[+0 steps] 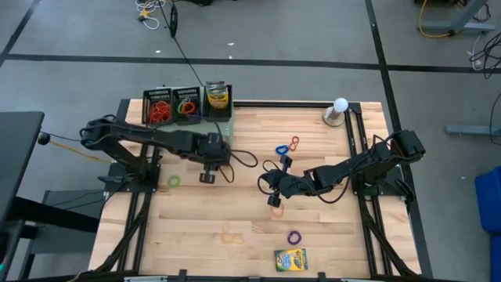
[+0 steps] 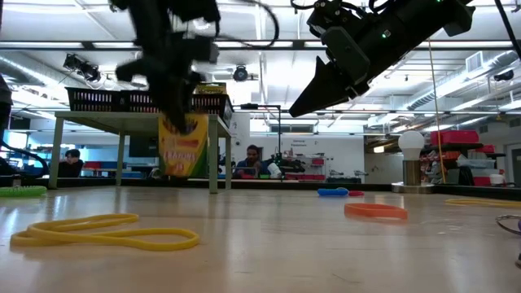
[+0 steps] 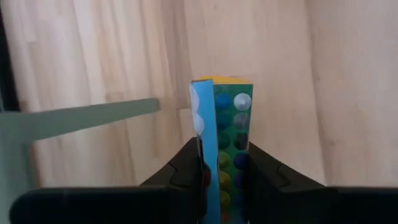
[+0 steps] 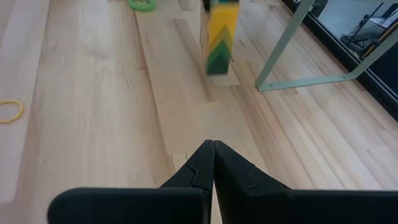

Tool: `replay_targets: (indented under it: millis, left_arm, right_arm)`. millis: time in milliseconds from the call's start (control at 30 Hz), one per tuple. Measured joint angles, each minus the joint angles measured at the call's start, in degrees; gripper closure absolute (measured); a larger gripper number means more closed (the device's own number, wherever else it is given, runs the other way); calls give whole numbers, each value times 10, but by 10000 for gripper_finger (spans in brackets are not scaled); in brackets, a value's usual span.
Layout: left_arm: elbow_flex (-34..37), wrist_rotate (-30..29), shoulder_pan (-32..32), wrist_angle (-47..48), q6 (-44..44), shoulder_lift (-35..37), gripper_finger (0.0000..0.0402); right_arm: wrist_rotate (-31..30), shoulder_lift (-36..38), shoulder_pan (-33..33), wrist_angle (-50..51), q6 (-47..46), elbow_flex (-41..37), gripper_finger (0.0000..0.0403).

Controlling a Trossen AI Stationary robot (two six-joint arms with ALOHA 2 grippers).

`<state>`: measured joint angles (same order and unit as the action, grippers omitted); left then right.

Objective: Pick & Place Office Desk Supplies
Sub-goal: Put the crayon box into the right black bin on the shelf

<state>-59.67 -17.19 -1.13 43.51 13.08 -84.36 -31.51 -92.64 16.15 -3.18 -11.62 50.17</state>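
Now, risk: I am watching the crayon box (image 3: 225, 143) hanging upright above the table (image 1: 329, 235); a thin pinch could be letting it swing or slip.
Cause: I am gripping it only across its thin depth.
Left gripper (image 3: 221, 171): pinching the crayon box, just beside the green stand (image 1: 225, 125).
Right gripper (image 4: 214, 163): hovering mid-table, fingers pressed together, holding nothing.
Second box (image 1: 290, 258): lying near the front edge.

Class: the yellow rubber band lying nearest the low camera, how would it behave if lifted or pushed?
The thin yellow rubber band lies flat in a squashed loop, so probably floppy and light. Pushed, it would likely drag and deform on the wooden tabletop, not roll.
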Motion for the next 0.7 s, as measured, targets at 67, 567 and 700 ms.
replay_targets:
  millis: [67, 567, 700]
  left_arm:
    - [-48, 10, 0, 50, 0, 0, 316]
    - [-403, -7, 129, 272, 69, 2, 316]
    - [-400, -1, 195, 272, 120, -1, 316]
  right_arm:
    - [0, 0, 0, 0, 3, 0, 387]
    - [30, 0, -40, 0, 36, 0, 387]
    - [35, 0, -47, 0, 36, 0, 387]
